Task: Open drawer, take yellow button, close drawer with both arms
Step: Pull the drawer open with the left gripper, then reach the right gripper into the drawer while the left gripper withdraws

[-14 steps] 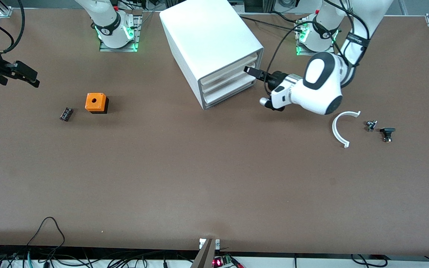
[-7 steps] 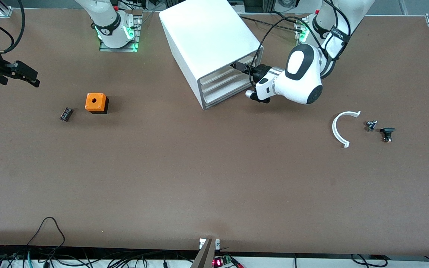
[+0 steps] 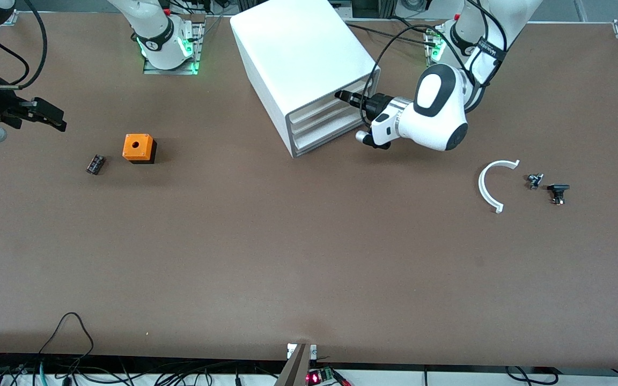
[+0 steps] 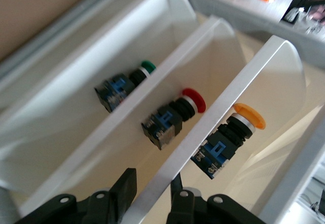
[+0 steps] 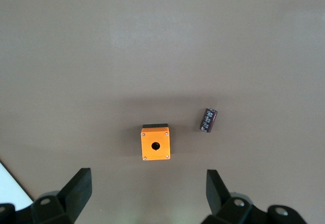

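- One brown worktop [image 3: 287,257] is carrying everything.
- Two white arms are working at it. The left arm [image 3: 438,115] is reaching to the cabinet. The right arm [image 3: 148,27] is waiting at its own end of the worktop.
- One white cabinet [image 3: 298,53] with three drawers is standing between the two bases, turned at an angle.
- The left claw [image 3: 341,96] is sitting at the cabinet front, at the upper drawer. One second ago it was spread and beside the cabinet's front corner. Now its fingers [image 4: 124,183] are closing on the thin white front of the drawer [image 4: 203,127].
- The right claw [image 3: 51,117] is hanging spread over the worktop, above the orange cube. It is a little lower in the front view than before.
- One white curved piece [image 3: 485,185] is lying toward the left arm's end.
- One orange cube [image 3: 138,147] with a round hole is standing toward the right arm's end, where it was before.
- Three push buttons are lying in the drawers, one in each: green button [image 4: 148,66], red button [image 4: 194,100] and the orange button [image 4: 249,116]. The orange one is lying just beside the front between the fingers.
- One black ribbed part [image 3: 95,164] is lying beside the cube.
- Two small dark parts [image 3: 534,180] [image 3: 557,192] are lying near the curved piece.
- White lettering is showing on the left arm's black band and on the ribbed part, but I cannot read either.
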